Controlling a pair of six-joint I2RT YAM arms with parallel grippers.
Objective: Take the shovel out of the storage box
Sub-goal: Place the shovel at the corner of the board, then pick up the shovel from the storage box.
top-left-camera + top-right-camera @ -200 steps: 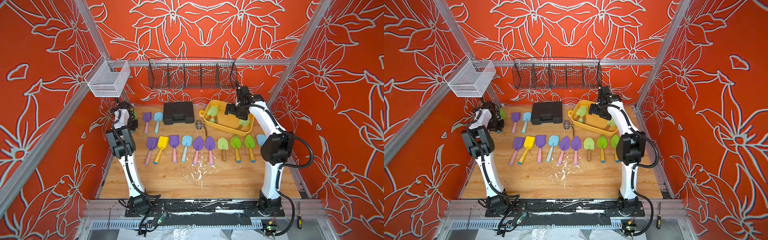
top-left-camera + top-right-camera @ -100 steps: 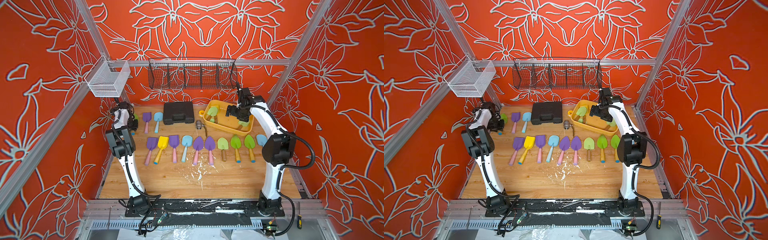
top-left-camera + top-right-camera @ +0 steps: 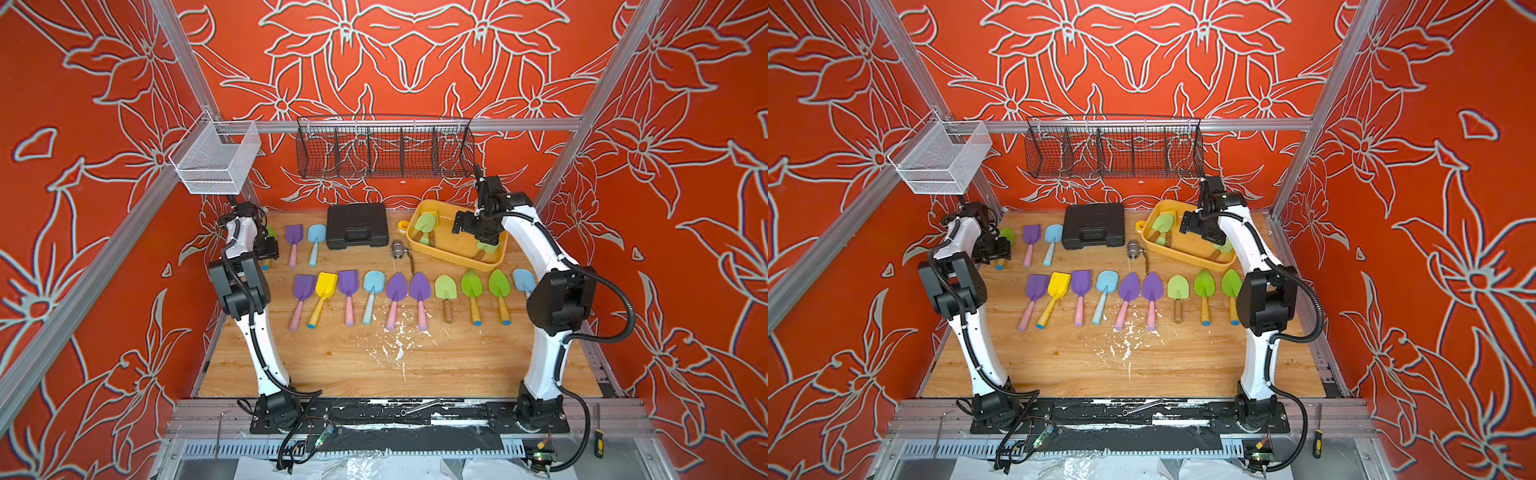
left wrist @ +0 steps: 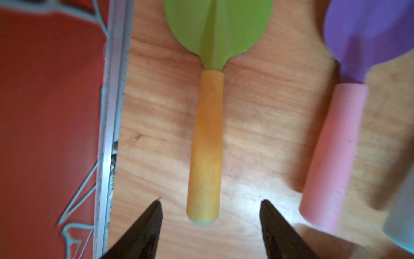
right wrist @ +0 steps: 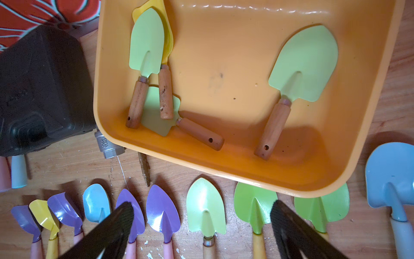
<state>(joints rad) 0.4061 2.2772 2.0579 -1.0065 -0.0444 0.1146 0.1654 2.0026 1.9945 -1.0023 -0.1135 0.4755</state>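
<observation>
Right wrist: four shovels in storage box

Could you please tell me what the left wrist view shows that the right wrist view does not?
Only the left wrist view shows the green shovel with an orange handle, lying beside the side frame rail. Only the right wrist view shows the storage box holding four wooden-handled shovels, the black case and a row of shovels. Both show the wooden table and an open, empty gripper: the left gripper in the former, the right gripper in the latter.
</observation>
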